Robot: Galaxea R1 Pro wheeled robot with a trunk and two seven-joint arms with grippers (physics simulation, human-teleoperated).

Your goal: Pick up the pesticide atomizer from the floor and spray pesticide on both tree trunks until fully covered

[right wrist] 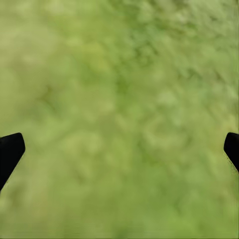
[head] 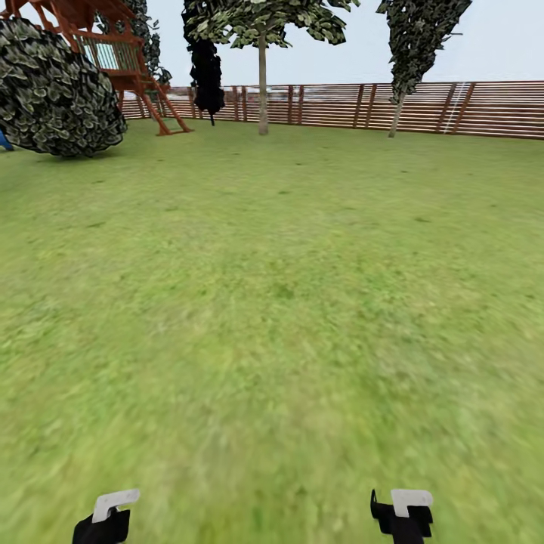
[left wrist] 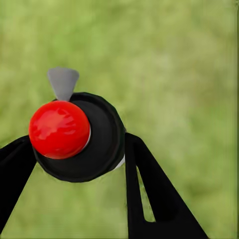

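Left gripper (left wrist: 74, 159) is clamped on the pesticide atomizer (left wrist: 84, 139): in the left wrist view the black round body with its red cap (left wrist: 59, 129) sits squeezed between the two dark fingers, a little grey nozzle tab poking out past the cap. So the pickup part looks done to me. The right gripper (right wrist: 119, 149) has its fingers spread wide with nothing but blurry grass between them.

In the head view both grippers just peek in at the bottom edge, left gripper (head: 109, 514) and right gripper (head: 404, 510), hanging low over the lawn (head: 272, 302). Way out ahead by the brown slat fence (head: 468, 106) stand two trees, one with a pale straight trunk (head: 262, 91) and one thinner leaning trunk (head: 395, 117). There's a round dark bush (head: 60, 91) and a red play tower (head: 113, 53) off to the left.

No white specks anywhere, so spraying hasn't started. I'd call this the drive-over stage. The next move needs rolling up close to the first trunk, then raising the left arm so the nozzle points at the bark.
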